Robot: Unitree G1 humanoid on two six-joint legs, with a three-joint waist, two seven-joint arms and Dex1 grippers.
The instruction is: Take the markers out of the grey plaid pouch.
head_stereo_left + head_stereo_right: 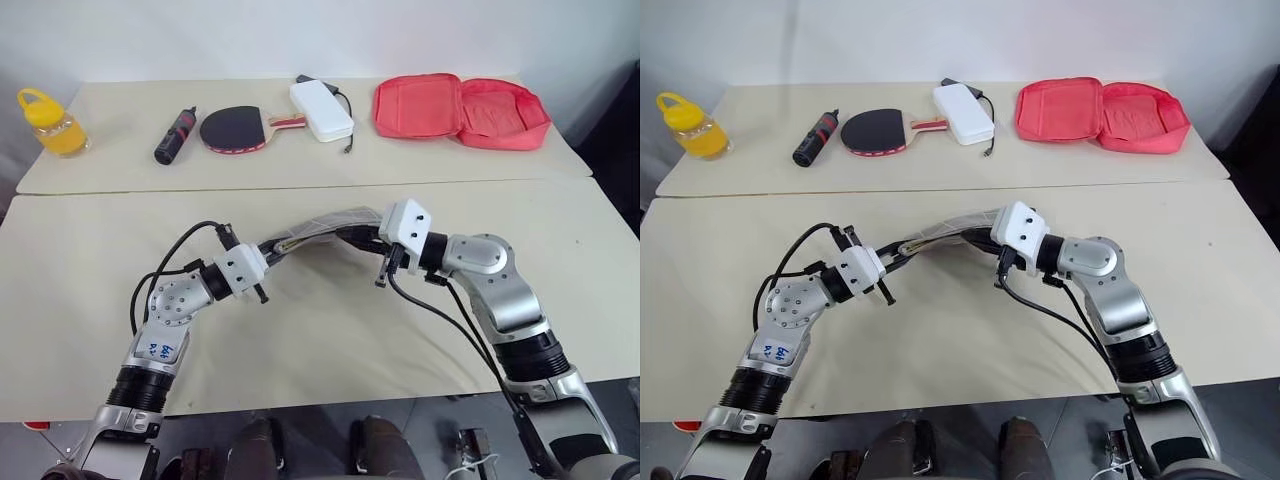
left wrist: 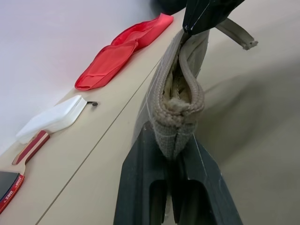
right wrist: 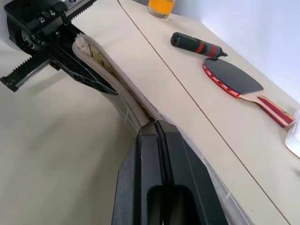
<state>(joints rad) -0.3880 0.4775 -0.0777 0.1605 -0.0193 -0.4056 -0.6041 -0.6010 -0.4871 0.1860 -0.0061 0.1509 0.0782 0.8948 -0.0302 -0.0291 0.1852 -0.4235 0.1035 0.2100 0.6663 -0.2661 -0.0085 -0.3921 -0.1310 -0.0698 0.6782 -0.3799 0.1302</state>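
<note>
My left gripper [image 2: 176, 154] is clamped on one end of the pouch [image 1: 325, 228], fingers pinched together on the zip edge. In the left wrist view the thick woven seam bulges out just past my fingertips, with a sliver of beige lining between the two zip halves. My right gripper [image 3: 157, 129] is clamped on the other end, fingers pressed tight with the pouch's edge squeezed between them. So the pouch hangs strung between my two grippers, lifted clear of the table [image 1: 330, 340], arching up a little in the middle. It runs from my left jaws across to my right ones, zip edge uppermost. In the right wrist view the zip teeth stretch away from my right fingers straight to the left gripper at the far end. I see no marker; I cannot tell what is inside the pouch.

Along the far side of the table, well apart from my hands: a yellow bottle [image 1: 52, 122] at the left, then a black-and-red cylinder [image 1: 175, 135], a paddle [image 1: 240, 129], a white box [image 1: 321, 110] with a cable, and an open red case [image 1: 460, 111] at the right.
</note>
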